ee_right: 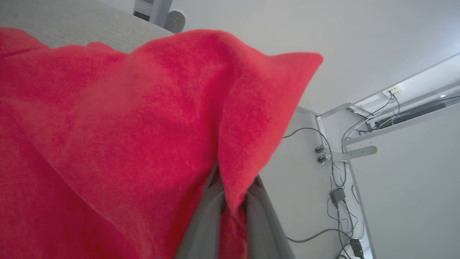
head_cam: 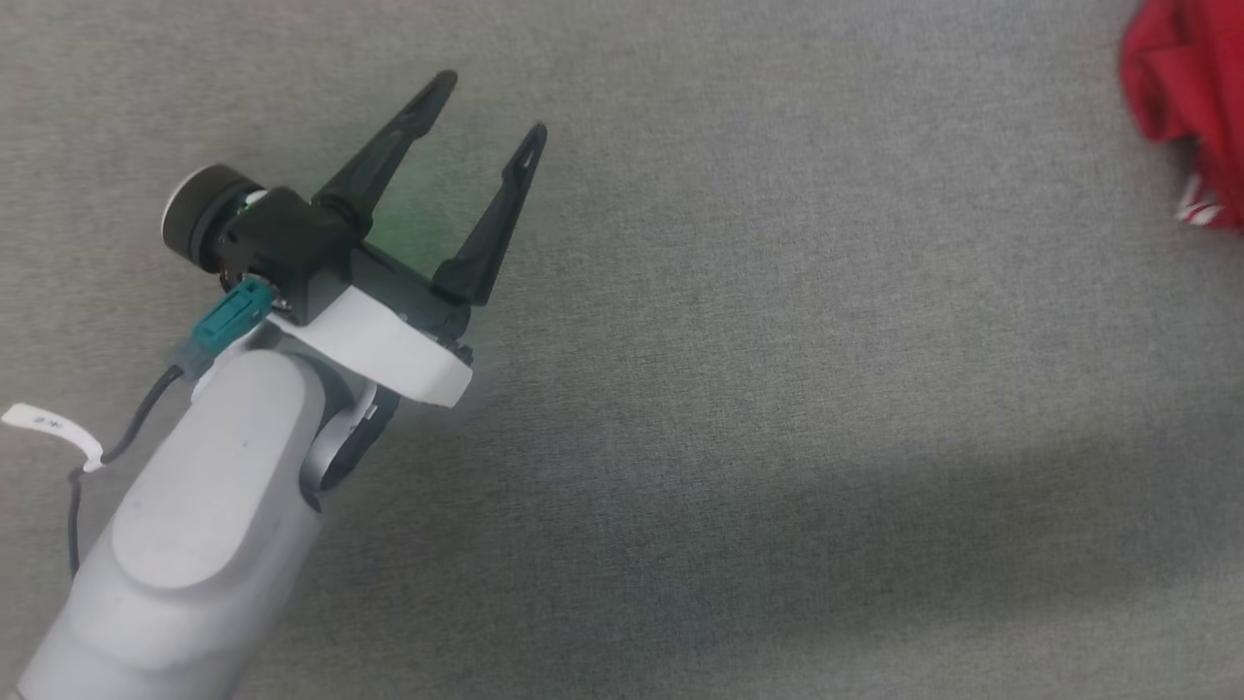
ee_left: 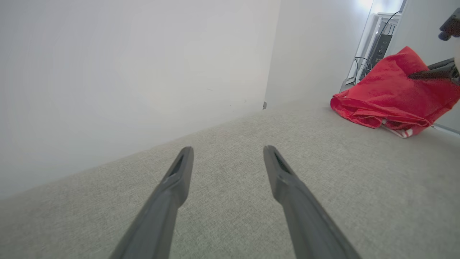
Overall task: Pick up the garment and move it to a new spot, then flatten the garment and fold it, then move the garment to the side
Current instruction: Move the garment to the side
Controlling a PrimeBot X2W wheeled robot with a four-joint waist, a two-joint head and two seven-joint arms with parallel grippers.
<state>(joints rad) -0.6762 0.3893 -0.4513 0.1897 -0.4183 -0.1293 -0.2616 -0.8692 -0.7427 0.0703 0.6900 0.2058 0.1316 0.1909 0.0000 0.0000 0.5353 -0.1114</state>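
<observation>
Overhead, the head view shows the left gripper [head_cam: 493, 105] hanging over the bare grey surface [head_cam: 777, 389] with its fingers spread wide and nothing between them. The garment [head_cam: 1181, 78] is a crumpled red heap at the far right edge, well apart from that gripper, with a bit of striped trim at its lower side.

Along the left wrist view, the open fingers point over the surface toward a pale wall [ee_left: 125, 72]. At the upper right the garment is pulled up into a peak by the right gripper [ee_left: 420, 71], while its lower folds and trim lie on the surface.

From the right wrist view, a narrow fold of red cloth is pinched between the nearly closed fingers and the rest drapes across the lens. Cables [ee_right: 334, 172] hang on a frame behind.

The pinch looks thin, so the cloth could slip out during a lift or a quick carry. The trailing folds may drag and bunch further, which would make flattening harder.
</observation>
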